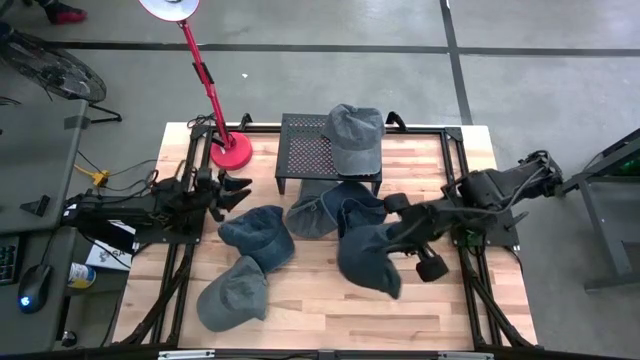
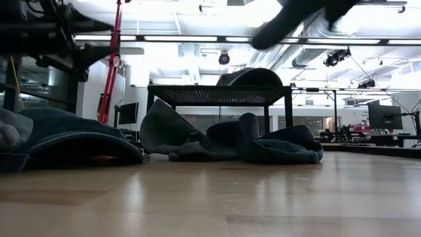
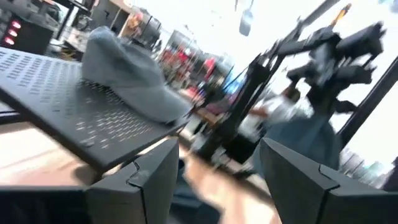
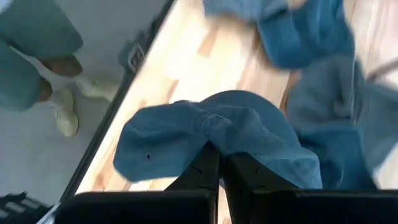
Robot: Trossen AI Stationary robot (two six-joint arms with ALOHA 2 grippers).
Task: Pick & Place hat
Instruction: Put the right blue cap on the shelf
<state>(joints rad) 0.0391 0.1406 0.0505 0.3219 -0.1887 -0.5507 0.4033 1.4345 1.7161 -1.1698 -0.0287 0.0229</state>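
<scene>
A dark blue hat point(image 1: 368, 260) hangs from my right gripper point(image 1: 400, 238) over the right half of the table; the right wrist view shows that gripper point(image 4: 219, 163) shut on the hat point(image 4: 186, 140). A grey hat point(image 1: 355, 135) rests by its crown and brim on a black perforated stand point(image 1: 305, 150) at the far edge, and shows in the left wrist view point(image 3: 127, 74). My left gripper point(image 1: 232, 192) waits open at the table's left side, level with the stand, its opening point(image 3: 217, 180) holding nothing. My right gripper pinches a raised fold of the blue hat's cloth point(image 4: 214, 134) between its two shut fingers. It comes from above, pointing down. The hat spreads out and hangs below the fingers point(image 4: 202, 168), above the wooden table top.
Several more blue and grey hats lie on the table: two near the left point(image 1: 258, 232) point(image 1: 232, 292), a heap in front of the stand point(image 1: 335, 210) point(image 2: 263, 141). A red lamp base point(image 1: 230, 150) stands at the far left. Bare wood point(image 1: 320, 300) lies along the near edge.
</scene>
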